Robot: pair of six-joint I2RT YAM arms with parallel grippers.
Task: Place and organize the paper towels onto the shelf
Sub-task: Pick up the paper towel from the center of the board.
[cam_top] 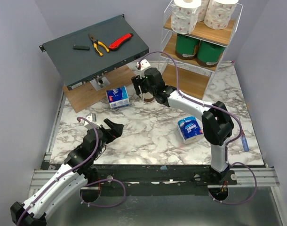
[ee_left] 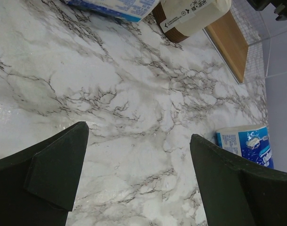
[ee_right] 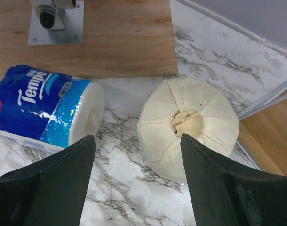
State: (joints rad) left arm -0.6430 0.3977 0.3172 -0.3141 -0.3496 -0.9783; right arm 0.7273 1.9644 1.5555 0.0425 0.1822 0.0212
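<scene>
The right jaws are spread wide over the cream roll (ee_right: 188, 127), ungripped, stood near the counter's (cam_top: 148, 136) far edge beside the shelf (cam_top: 193, 82). The left jaws are released, empty. "Tempo" is read on the blue pack (ee_right: 40, 110).

We see a white tabletop (cam_top: 148, 132) veined in grey, a plain cream roll (ee_right: 188, 127), a blue-and-white pack (cam_top: 118, 96) far left, a matching second pack (cam_top: 189, 129) near right, green-wrapped rolls (cam_top: 210, 52) far right, and pink-printed white rolls (cam_top: 187, 16).

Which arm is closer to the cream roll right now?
Right. The right arm hangs with open jaws over the cream roll; the left arm is far off, at the table's near-left side.
</scene>
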